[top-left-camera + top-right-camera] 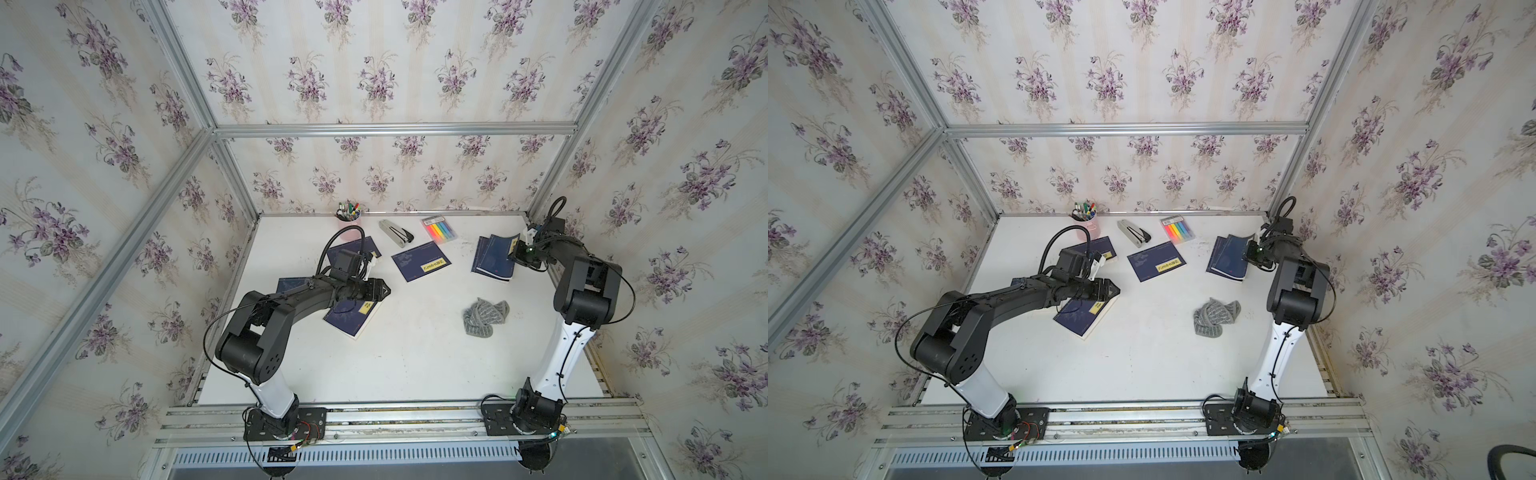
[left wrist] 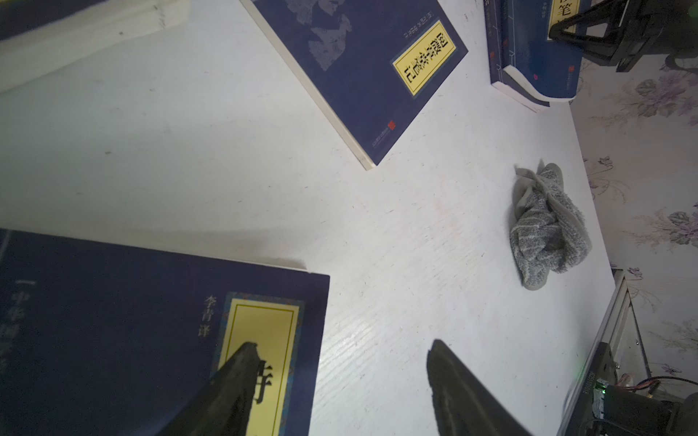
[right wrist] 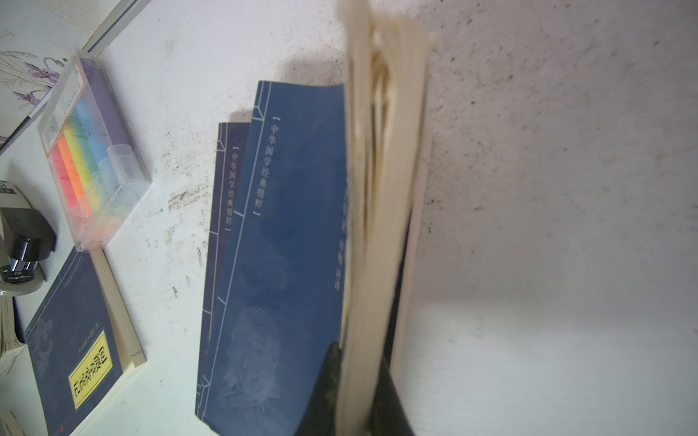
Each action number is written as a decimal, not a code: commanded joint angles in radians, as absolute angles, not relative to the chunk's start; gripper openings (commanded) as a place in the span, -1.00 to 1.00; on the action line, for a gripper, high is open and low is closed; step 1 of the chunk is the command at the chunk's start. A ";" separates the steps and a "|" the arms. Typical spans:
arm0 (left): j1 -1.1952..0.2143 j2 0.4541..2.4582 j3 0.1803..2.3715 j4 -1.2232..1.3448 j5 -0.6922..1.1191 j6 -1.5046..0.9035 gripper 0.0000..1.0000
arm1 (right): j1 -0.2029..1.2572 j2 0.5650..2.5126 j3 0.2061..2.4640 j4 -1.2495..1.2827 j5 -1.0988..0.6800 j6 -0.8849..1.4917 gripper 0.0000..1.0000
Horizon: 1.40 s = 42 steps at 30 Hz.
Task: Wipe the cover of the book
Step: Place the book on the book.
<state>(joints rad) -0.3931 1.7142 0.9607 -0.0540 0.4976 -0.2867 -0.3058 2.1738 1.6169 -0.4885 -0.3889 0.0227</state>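
Cover of blue book (image 3: 287, 226) reads 中华国学经典精粹. Second book (image 2: 113, 339) reads 李青译 beside its yellow label (image 2: 264, 328), whose title is partly hidden.

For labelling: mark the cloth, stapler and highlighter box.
cloth (image 1: 485, 316), in a top view, middle of the heap.
stapler (image 1: 395, 234), in a top view, middle of its body.
highlighter box (image 1: 440, 230), in a top view, middle of the lid.

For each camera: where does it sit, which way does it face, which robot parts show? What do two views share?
Top views: high behind the arms, looking down at the table; both show.
Left wrist: behind the open left gripper, facing the table.
Right wrist: behind the right gripper, shut on a book.
Shared: grey cloth.
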 commanded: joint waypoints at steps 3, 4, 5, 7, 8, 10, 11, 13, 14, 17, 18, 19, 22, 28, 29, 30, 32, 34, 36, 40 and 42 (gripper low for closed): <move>-0.390 1.722 0.965 -0.028 0.500 -0.285 0.44 | -0.302 2.190 1.621 -0.529 -0.356 -0.021 -1.00; -0.391 1.722 0.966 -0.029 0.500 -0.285 0.44 | -0.301 2.189 1.621 -0.529 -0.352 -0.021 -1.00; -0.391 1.721 0.965 -0.028 0.500 -0.287 0.45 | -0.302 2.189 1.621 -0.529 -0.353 -0.021 -1.00; -0.391 1.721 0.965 -0.028 0.499 -0.285 0.45 | -0.302 2.193 1.626 -0.529 -0.357 -0.021 -1.00; -0.390 1.721 0.964 -0.028 0.497 -0.284 0.45 | -0.301 2.196 1.628 -0.529 -0.358 -0.023 -1.00; -0.391 1.723 0.965 -0.029 0.497 -0.283 0.45 | -0.301 2.205 1.637 -0.532 -0.356 -0.027 -1.00; -0.391 1.722 0.966 -0.029 0.496 -0.283 0.45 | -0.299 2.212 1.648 -0.540 -0.350 -0.029 -1.00; -0.391 1.726 0.966 -0.029 0.497 -0.283 0.45 | -0.297 2.225 1.667 -0.554 -0.341 -0.031 -1.00; -0.391 1.726 0.966 -0.028 0.497 -0.284 0.45 | -0.296 2.226 1.670 -0.555 -0.338 -0.032 -1.00; -0.391 1.727 0.968 -0.030 0.498 -0.282 0.46 | -0.292 2.227 1.670 -0.556 -0.330 -0.037 -1.00; -0.391 1.727 0.968 -0.030 0.496 -0.281 0.46 | -0.293 2.227 1.670 -0.556 -0.329 -0.035 -1.00; -0.391 1.727 0.968 -0.030 0.497 -0.282 0.46 | -0.292 2.227 1.670 -0.556 -0.330 -0.035 -1.00; -0.391 1.726 0.968 -0.029 0.497 -0.282 0.46 | -0.290 2.227 1.672 -0.556 -0.327 -0.038 -1.00; -0.390 1.726 0.968 -0.030 0.499 -0.282 0.46 | -0.284 2.230 1.680 -0.568 -0.318 -0.054 -1.00; -0.390 1.726 0.968 -0.029 0.500 -0.281 0.46 | -0.280 2.229 1.684 -0.573 -0.321 -0.058 -1.00; -0.391 1.726 0.968 -0.029 0.499 -0.281 0.46 | -0.278 2.229 1.686 -0.575 -0.318 -0.061 -1.00; -0.391 1.726 0.968 -0.029 0.500 -0.281 0.46 | -0.268 2.228 1.689 -0.584 -0.310 -0.070 -1.00; -0.390 1.726 0.968 -0.029 0.500 -0.282 0.46 | -0.258 2.226 1.689 -0.591 -0.297 -0.074 -1.00; -0.391 1.726 0.969 -0.031 0.498 -0.282 0.46 | -0.253 2.226 1.684 -0.591 -0.282 -0.072 -1.00; -0.391 1.727 0.970 -0.030 0.499 -0.279 0.46 | -0.253 2.223 1.681 -0.597 -0.282 -0.070 -1.00; -0.390 1.726 0.969 -0.031 0.498 -0.279 0.46 | -0.253 2.214 1.668 -0.591 -0.293 -0.071 -1.00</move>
